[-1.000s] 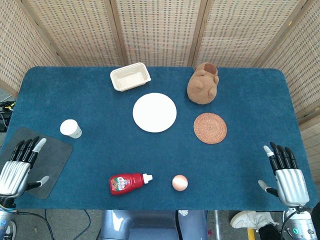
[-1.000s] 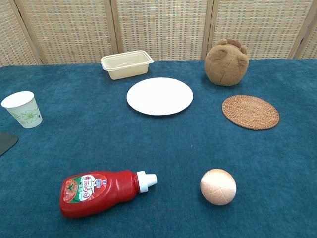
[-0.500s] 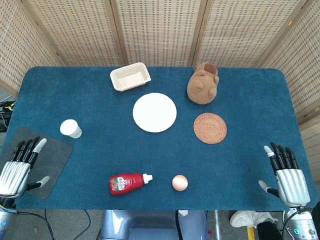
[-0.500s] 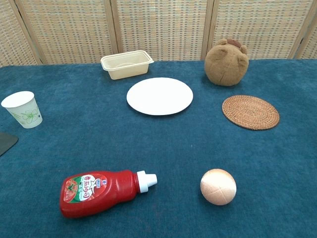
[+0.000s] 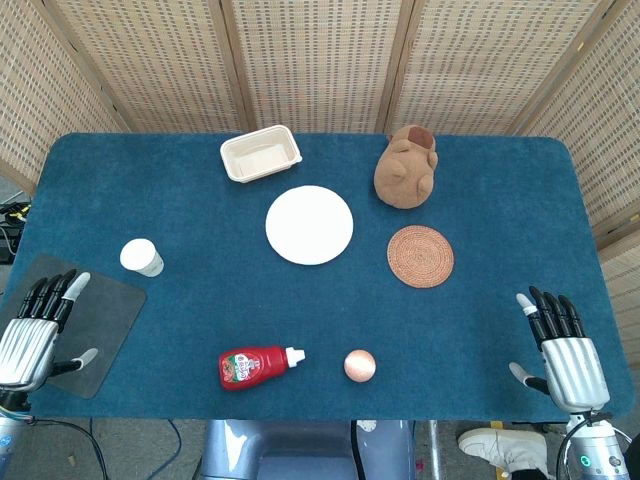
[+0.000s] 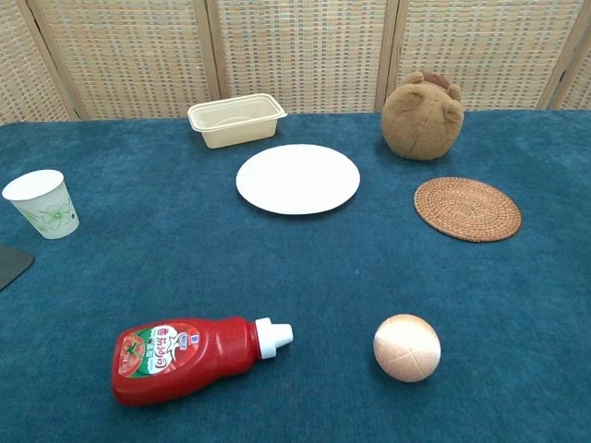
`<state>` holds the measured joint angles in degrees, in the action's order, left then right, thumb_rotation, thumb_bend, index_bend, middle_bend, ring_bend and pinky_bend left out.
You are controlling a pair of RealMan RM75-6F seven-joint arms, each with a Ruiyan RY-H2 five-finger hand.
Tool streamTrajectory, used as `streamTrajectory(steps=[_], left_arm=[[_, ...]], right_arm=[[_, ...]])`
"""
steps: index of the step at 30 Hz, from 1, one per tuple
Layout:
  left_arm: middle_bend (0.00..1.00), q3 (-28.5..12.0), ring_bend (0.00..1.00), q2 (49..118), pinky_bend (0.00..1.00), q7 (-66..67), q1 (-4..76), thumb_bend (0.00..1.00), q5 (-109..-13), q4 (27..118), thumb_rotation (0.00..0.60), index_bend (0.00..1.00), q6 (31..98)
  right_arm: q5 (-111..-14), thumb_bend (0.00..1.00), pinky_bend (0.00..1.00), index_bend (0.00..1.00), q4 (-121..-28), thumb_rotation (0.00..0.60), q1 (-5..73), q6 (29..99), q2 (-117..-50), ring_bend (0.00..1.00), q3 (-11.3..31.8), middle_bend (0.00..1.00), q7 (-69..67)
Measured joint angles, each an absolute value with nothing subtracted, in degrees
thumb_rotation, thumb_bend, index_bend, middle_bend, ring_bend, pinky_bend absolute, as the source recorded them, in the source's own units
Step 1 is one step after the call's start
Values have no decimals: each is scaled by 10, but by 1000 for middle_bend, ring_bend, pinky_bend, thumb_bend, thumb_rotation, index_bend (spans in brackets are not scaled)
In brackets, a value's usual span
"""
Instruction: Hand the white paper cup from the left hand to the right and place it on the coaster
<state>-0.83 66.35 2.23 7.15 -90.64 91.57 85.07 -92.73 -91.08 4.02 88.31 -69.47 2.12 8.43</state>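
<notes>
The white paper cup (image 5: 141,257) (image 6: 42,203) stands upright on the blue cloth at the left, with a green leaf print on its side. The round woven coaster (image 5: 420,256) (image 6: 467,209) lies bare at the right. My left hand (image 5: 35,330) hovers at the table's front left corner over a grey mat, fingers straight and apart, holding nothing, well short of the cup. At the front right corner my right hand (image 5: 563,350) is likewise spread and holds nothing. The chest view shows neither hand.
A white plate (image 5: 309,225) lies mid-table, a cream tray (image 5: 260,153) behind it, and a brown plush toy (image 5: 407,166) behind the coaster. A ketchup bottle (image 5: 256,366) lies on its side near the front edge beside a peach ball (image 5: 360,365). The grey mat (image 5: 95,316) covers the left front corner.
Both hands have shifted slightly: the right hand moved a little left and toward the front edge, the left hand edged back. The objects have not moved.
</notes>
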Motion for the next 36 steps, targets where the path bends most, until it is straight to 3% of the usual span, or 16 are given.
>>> streamTrajectory(steps=[9, 15, 28, 36], left_arm=[[0, -30, 0, 640, 0, 1, 102, 106, -890, 905, 600, 0, 813], [0, -51, 0, 625, 0, -19, 142, 106, -863, 887, 600, 0, 749], [0, -86, 0, 650, 0, -44, 269, 109, -753, 781, 600, 0, 506], [0, -99, 0, 676, 0, 3, 336, 120, -672, 725, 600, 0, 396]], right_arm=[[-927, 16, 0, 0, -910, 600, 40, 886, -695, 0, 23, 0, 84], [-925, 16, 0, 0, -912, 600, 39, 888, -693, 0, 24, 0, 81], [-924, 16, 0, 0, -912, 600, 38, 890, -692, 0, 24, 0, 79], [-921, 17, 0, 0, -911, 600, 37, 891, -690, 0, 25, 0, 73]])
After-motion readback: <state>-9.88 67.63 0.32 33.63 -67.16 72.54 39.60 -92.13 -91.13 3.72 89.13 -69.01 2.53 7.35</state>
